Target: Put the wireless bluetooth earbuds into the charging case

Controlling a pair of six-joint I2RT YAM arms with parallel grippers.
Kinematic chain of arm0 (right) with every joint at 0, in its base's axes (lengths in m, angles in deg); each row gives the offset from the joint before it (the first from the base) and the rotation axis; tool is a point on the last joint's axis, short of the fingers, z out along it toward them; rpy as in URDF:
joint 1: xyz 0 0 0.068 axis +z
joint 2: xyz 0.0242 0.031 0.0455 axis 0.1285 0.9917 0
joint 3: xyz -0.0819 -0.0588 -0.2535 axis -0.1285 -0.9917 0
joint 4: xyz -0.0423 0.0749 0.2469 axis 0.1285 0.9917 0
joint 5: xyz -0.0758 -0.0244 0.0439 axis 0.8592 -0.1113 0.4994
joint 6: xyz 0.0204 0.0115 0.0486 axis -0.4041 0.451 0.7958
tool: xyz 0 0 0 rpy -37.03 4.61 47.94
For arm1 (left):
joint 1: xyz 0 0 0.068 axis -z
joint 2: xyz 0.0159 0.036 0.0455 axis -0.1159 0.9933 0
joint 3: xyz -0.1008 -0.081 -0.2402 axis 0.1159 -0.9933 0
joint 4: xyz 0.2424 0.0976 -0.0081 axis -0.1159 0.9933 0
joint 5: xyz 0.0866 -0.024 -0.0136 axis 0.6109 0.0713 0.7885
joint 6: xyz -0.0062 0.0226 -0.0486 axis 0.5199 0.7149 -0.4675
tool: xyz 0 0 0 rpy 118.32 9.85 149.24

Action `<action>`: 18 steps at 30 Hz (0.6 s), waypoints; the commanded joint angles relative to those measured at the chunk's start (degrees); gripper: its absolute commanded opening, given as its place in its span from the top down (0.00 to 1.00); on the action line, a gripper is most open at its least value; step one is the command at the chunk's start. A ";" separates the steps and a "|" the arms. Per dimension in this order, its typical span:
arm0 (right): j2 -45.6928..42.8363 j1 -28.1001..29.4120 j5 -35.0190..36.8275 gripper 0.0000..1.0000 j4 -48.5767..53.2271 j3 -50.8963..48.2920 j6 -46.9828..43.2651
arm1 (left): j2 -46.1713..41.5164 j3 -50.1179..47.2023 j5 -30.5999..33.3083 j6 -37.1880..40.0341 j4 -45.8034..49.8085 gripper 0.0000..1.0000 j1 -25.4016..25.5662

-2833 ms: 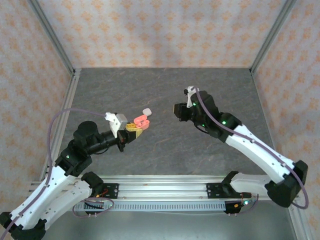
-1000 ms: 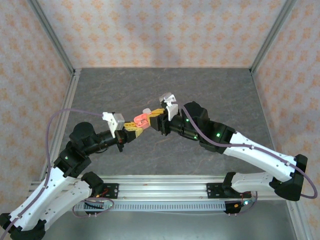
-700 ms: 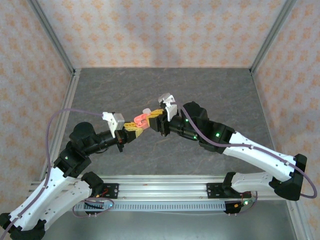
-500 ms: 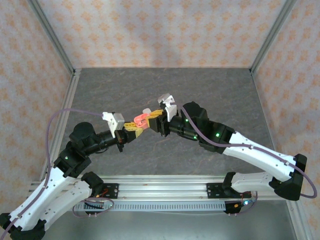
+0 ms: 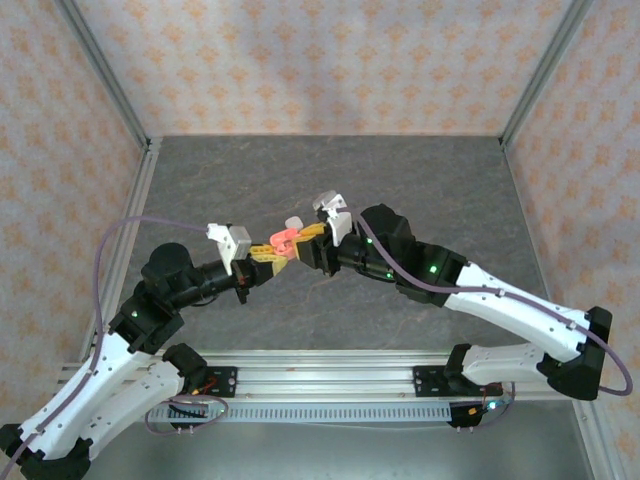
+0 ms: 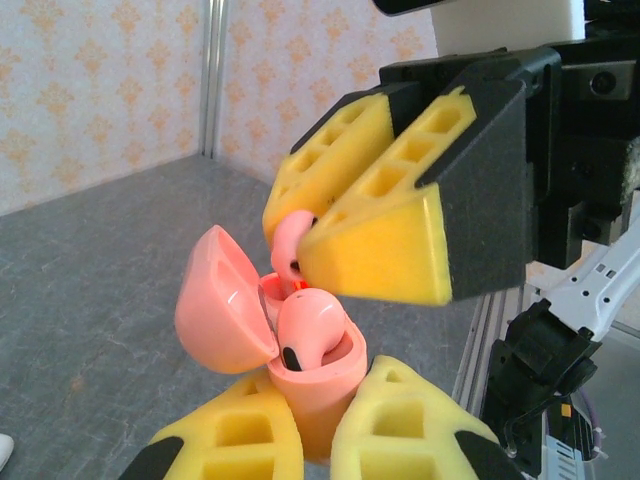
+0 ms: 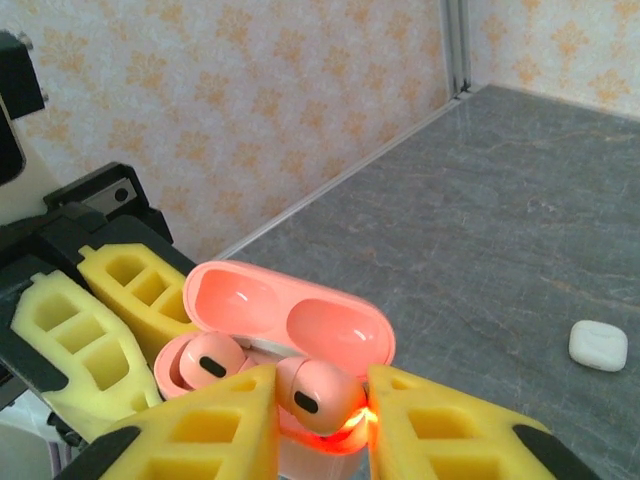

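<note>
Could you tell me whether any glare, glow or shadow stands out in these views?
Right wrist: an orange-red glow lights the pink earbud between the yellow fingers. Left wrist: mild sheen on the pink charging case's lid. Top external: even light, faint shadows on the tabletop.

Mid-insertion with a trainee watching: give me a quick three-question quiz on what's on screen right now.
1. True or false: the pink case held by the left gripper has its lid shut.
2. Pick one: the right gripper pinches A) a white earbud, B) a pink earbud, C) nothing.
3. What colour is the loose case lying on the table?
Key: 1 false, the lid stands open; 2 B; 3 white.
</note>
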 commanded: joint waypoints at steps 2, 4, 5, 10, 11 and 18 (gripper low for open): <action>2.24 0.43 -3.91 0.67 3.76 3.39 -0.07 | -0.20 2.23 1.09 -0.66 -2.58 1.00 0.27; 2.73 0.46 -4.71 0.66 4.35 4.26 0.57 | -0.16 2.33 1.09 -0.66 -2.58 1.00 0.27; 2.81 0.44 -4.86 0.66 4.48 4.56 0.83 | -0.16 2.26 1.07 -0.67 -2.57 1.00 0.34; 2.57 0.46 -3.93 0.61 4.97 5.91 2.53 | -0.15 2.29 1.09 -0.67 -2.57 1.00 0.40; 2.52 0.46 -3.46 0.61 5.14 6.29 2.88 | -0.16 2.29 1.07 -0.67 -2.52 1.00 0.43; 1.38 0.45 3.55 0.54 8.61 10.22 5.84 | -0.38 2.05 1.09 -0.49 -2.13 1.00 0.42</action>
